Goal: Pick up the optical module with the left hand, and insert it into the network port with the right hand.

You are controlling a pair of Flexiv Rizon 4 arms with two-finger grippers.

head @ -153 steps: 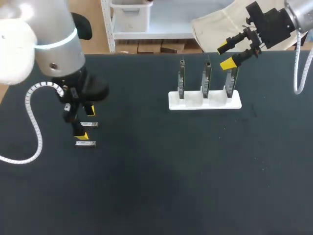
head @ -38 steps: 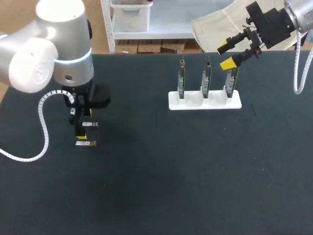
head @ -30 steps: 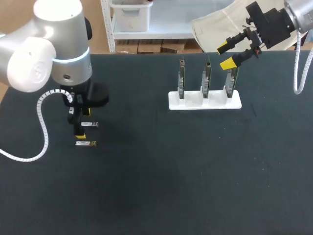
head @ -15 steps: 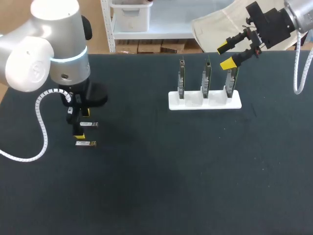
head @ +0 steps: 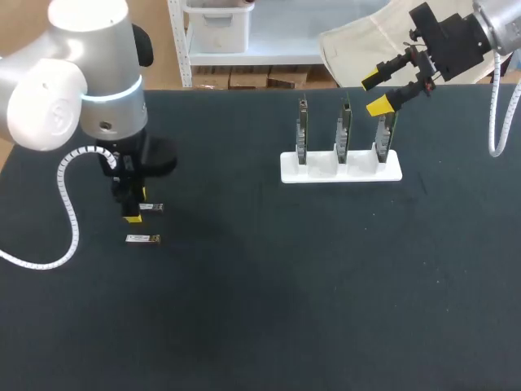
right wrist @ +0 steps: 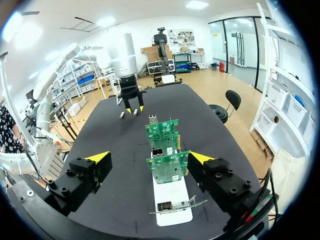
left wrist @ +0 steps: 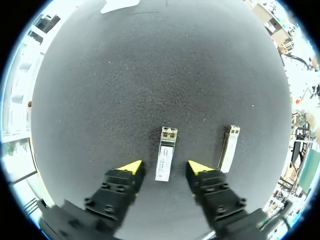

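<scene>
Two small silver optical modules lie on the black table. One module [left wrist: 166,159] [head: 151,208] sits between the yellow tips of my left gripper [left wrist: 164,168] [head: 134,206], which is down at the table; a narrow gap shows on each side, so it is open. The other module [left wrist: 229,155] [head: 142,239] lies just outside one finger. Three upright green network cards [head: 342,126] [right wrist: 167,167] stand in a white holder [head: 340,169] [right wrist: 172,197]. My right gripper [head: 379,91] [right wrist: 149,161] hangs open above the holder's right end, holding nothing.
The holder with its cards is the only tall obstacle, at the back right of the table. My left arm [right wrist: 128,85] shows far across the table in the right wrist view. Bare black tabletop [head: 285,301] fills the middle and front.
The left gripper's fingers have drawn in toward the module between them, and the wrist has shifted slightly. The right arm has not moved.
</scene>
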